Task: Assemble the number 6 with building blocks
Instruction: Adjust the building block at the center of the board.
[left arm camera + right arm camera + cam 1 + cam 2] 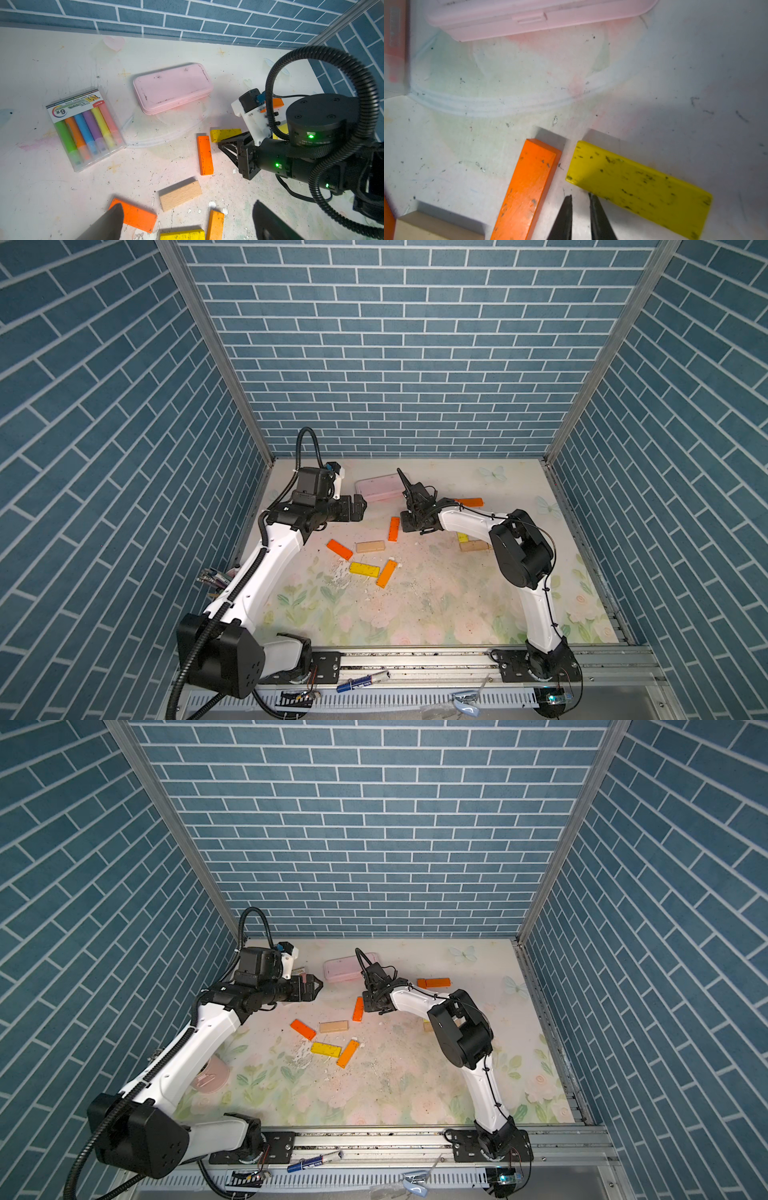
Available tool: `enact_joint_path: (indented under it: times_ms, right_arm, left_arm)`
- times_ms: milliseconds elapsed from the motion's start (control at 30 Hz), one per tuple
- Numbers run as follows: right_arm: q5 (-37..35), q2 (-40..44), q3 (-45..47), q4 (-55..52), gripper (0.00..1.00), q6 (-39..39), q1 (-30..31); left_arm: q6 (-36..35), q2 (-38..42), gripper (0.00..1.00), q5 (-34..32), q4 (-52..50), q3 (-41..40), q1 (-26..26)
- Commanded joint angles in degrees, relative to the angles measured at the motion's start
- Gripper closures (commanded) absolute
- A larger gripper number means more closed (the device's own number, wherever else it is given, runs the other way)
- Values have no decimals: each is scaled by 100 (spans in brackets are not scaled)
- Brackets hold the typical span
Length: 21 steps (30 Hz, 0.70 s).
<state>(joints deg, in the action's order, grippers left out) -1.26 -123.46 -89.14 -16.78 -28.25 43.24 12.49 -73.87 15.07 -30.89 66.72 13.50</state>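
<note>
The building blocks lie loose and scattered on the floral mat, and no number 6 shape shows. In both top views an orange bar (393, 528) stands mid-table, with an orange block (339, 549), a tan block (370, 546), a yellow block (364, 569) and another orange bar (387, 573) nearer the front. My right gripper (580, 196) is shut and empty, tips low between the orange bar (529, 187) and a yellow block (639, 187), touching the yellow block's edge. My left gripper (188, 208) hangs open above the tan block (180, 195), holding nothing.
A pink case (380, 488) lies at the back, and a clear pack of coloured highlighters (85, 128) sits beside it. An orange block (469, 502), a yellow one (462, 537) and a tan one (473, 546) lie partly under the right arm. Walls enclose three sides.
</note>
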Motion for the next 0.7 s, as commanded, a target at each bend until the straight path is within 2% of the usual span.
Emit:
enact_joint_path:
  times_ms: [0, 100, 233, 367, 533, 667]
  right_arm:
    - [-158, 242, 17, -307, 81, -97, 27]
    - [-257, 440, 101, -491, 77, -290, 74]
    - [-565, 607, 48, -851, 66, -556, 219]
    - [-709, 865, 185, -976, 62, -965, 264]
    - [-1033, 1719, 972, -626, 61, -1060, 206]
    - [-1118, 2577, 2012, -132, 61, -989, 53]
  left_arm:
    - [109, -47, 3, -15, 72, -45, -58]
    - [129, -36, 3, -15, 84, -54, -58]
    - [179, -35, 3, -177, 65, -62, -67]
    - [165, -72, 4, -411, -27, -54, -67]
    - [262, -393, 10, -385, -65, -63, 8]
    - [200, -884, 13, -601, -265, 57, 459]
